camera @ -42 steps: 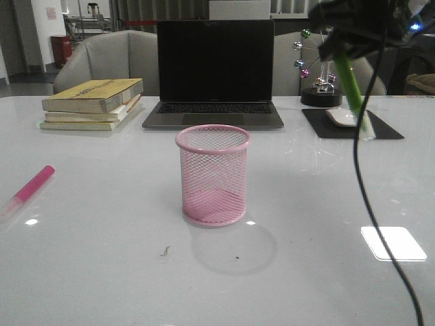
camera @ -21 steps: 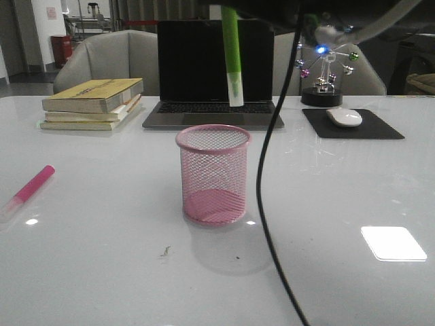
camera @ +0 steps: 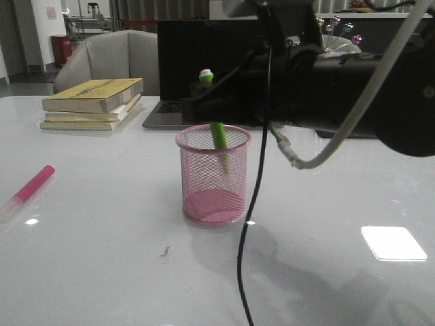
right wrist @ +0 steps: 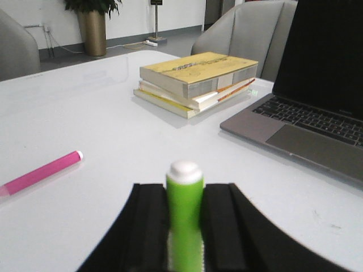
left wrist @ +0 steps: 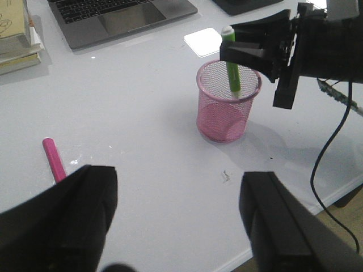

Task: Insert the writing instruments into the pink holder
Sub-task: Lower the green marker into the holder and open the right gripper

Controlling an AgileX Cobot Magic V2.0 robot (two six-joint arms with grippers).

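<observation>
I see the lime green marker (camera: 218, 139) tilted, its lower end down inside the pink holder (camera: 213, 175) and its whitish cap above the rim. My right pincer (camera: 212, 102) is clamped on its upper part; in the right wrist view the black fingers (right wrist: 148, 226) press both sides of the barrel. The holder stands upright mid-bench, a mesh cylinder with a solid rolled rim. The magenta marker (camera: 28, 189) lies flat near the left bench (camera: 102, 272) edge, well apart from the holder. My left pincer (left wrist: 176, 226) hangs wide open over bare white surface, holding nothing. Behind the holder sit a laptop (left wrist: 113, 17) and stacked books (camera: 92, 103).
</observation>
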